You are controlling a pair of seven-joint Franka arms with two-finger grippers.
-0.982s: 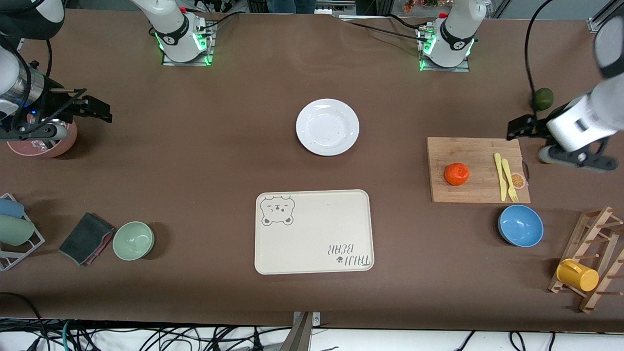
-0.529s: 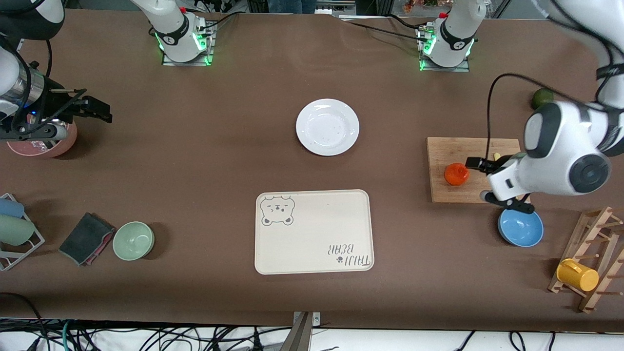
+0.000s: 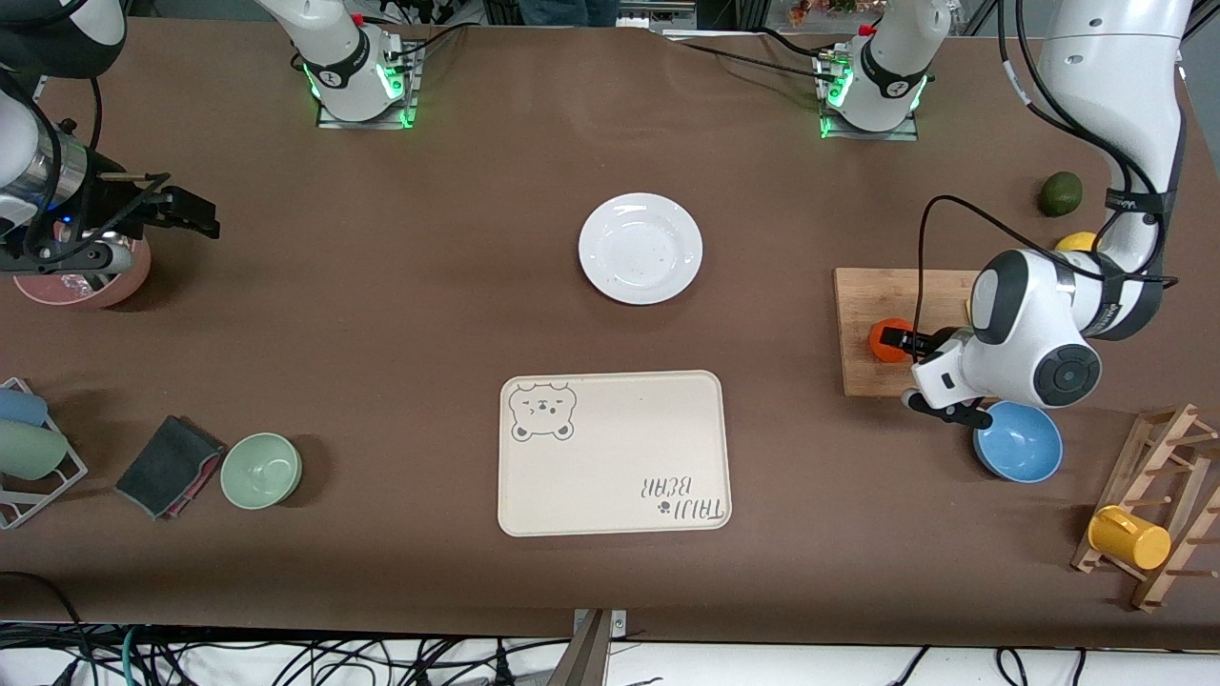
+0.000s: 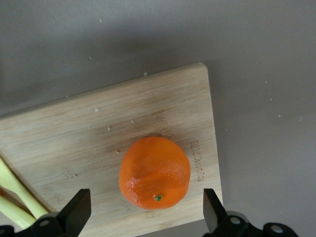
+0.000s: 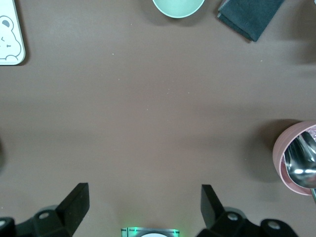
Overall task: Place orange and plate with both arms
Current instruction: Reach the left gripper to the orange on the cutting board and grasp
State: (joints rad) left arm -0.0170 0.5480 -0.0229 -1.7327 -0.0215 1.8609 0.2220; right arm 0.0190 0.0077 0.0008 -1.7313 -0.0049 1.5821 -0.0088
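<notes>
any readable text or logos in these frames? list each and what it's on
"TAIJI BEAR", beside a small paw mark: on the cream tray, printed upside down in the front view; a bear face is drawn in another corner.
Engraved mark on the cutting board, beside the orange: too faint to read.
Lettering on the left arm's band: too small to read.

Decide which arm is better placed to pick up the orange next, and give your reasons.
The left. Its open gripper hangs right over the orange on the cutting board, fingers either side. The right gripper waits, open, over the pink bowl at the table's end.
</notes>
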